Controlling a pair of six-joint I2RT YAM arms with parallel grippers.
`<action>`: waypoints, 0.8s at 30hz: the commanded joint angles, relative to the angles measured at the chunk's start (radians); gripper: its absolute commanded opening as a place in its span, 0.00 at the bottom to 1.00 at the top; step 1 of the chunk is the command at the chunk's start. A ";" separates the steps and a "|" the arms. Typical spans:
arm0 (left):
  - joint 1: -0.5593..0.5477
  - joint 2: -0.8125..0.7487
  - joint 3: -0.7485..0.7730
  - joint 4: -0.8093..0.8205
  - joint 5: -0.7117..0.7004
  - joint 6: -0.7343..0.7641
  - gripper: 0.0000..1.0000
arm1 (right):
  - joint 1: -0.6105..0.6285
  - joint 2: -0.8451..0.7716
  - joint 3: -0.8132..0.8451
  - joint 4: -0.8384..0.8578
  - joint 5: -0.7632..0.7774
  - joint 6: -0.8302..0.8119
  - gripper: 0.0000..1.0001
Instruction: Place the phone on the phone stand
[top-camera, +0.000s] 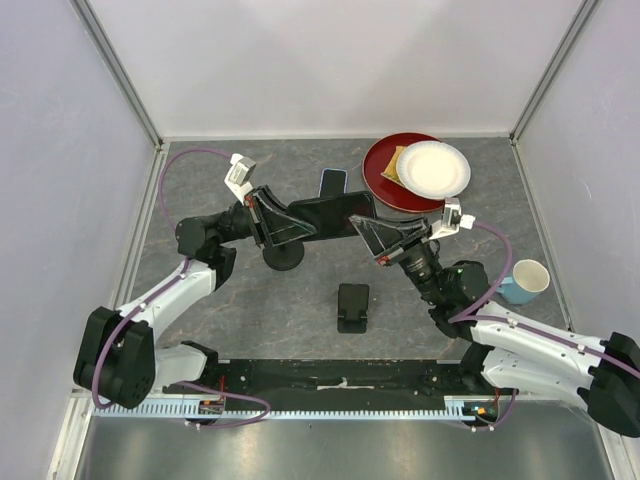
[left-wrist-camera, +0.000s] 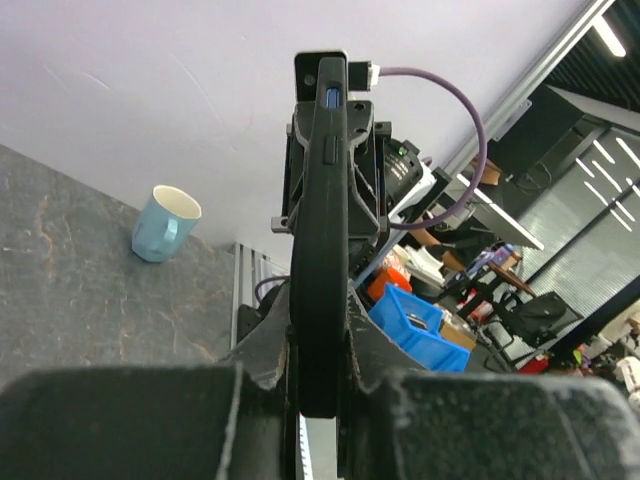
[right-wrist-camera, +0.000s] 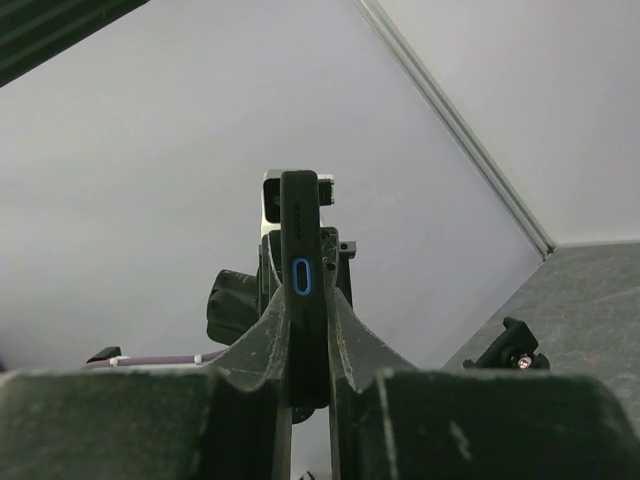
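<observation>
A black phone (top-camera: 335, 211) hangs edge-up above the middle of the table, held between both arms. My left gripper (top-camera: 306, 216) is shut on its left end; in the left wrist view the phone (left-wrist-camera: 320, 250) stands on edge between the pads of that gripper (left-wrist-camera: 320, 372). My right gripper (top-camera: 366, 224) is shut on the other end, and the right wrist view shows the phone's (right-wrist-camera: 303, 290) blue-ringed port just above that gripper's (right-wrist-camera: 305, 352) fingertips. The black phone stand (top-camera: 352, 306) sits on the table nearer the arm bases, with nothing on it.
A second dark flat device with a blue edge (top-camera: 333, 182) lies behind the held phone. A red plate (top-camera: 381, 178) at the back right carries toast and a white plate (top-camera: 434, 168). A light blue mug (top-camera: 525, 280) stands at the right. A black round base (top-camera: 283, 258) sits under the left arm.
</observation>
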 joint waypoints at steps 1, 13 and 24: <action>-0.004 -0.023 0.037 0.205 0.051 0.035 0.02 | 0.001 -0.018 0.056 -0.017 -0.039 0.002 0.08; -0.013 -0.144 0.150 -0.522 0.126 0.519 0.02 | -0.013 -0.125 0.381 -1.202 -0.193 -0.398 0.98; -0.100 -0.144 0.247 -0.824 0.314 0.788 0.02 | -0.016 -0.153 0.592 -1.527 -0.407 -0.602 0.88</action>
